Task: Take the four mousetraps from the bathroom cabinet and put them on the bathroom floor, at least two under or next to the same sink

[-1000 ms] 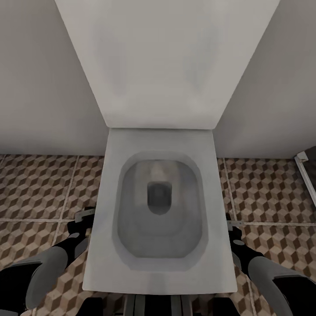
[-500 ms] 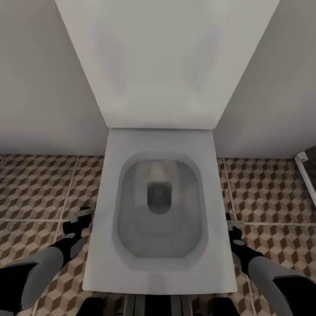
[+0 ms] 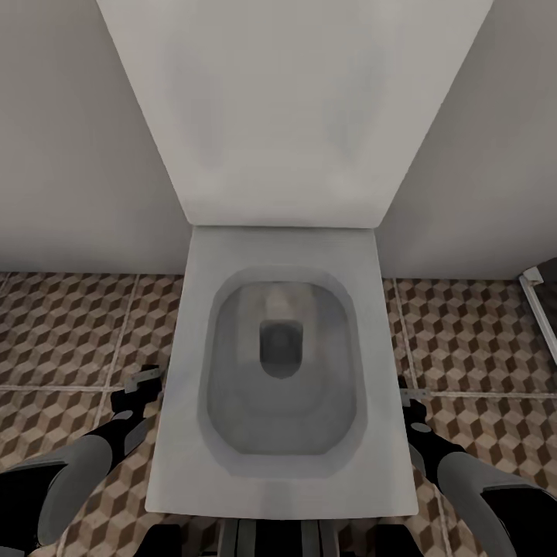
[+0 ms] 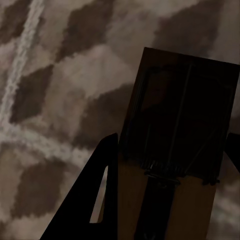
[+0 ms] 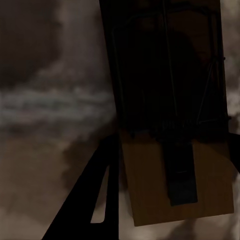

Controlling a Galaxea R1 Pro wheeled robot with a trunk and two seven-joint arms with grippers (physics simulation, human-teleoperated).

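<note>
My left gripper [image 3: 141,384] hangs low beside the toilet's left side, shut on a brown wooden mousetrap [image 4: 185,125] with dark wire parts. The trap is held just above the cube-patterned bathroom floor [image 4: 55,100]. On the toilet's other side my right gripper [image 3: 408,398] is shut on a second mousetrap [image 5: 170,100] over the same tiles [image 5: 50,175]. In the head view neither trap can be made out. The cabinet and the sink are out of view.
A white toilet [image 3: 282,472] with its lid raised stands straight ahead between my arms, against a pale wall [image 3: 62,155]. Patterned tiles [image 3: 70,325] lie on both sides of it. A dark, white-framed object [image 3: 541,298] sits at the right edge.
My left arm has shifted slightly leftward and lower with its mousetrap. The right arm and the view have stayed still.
</note>
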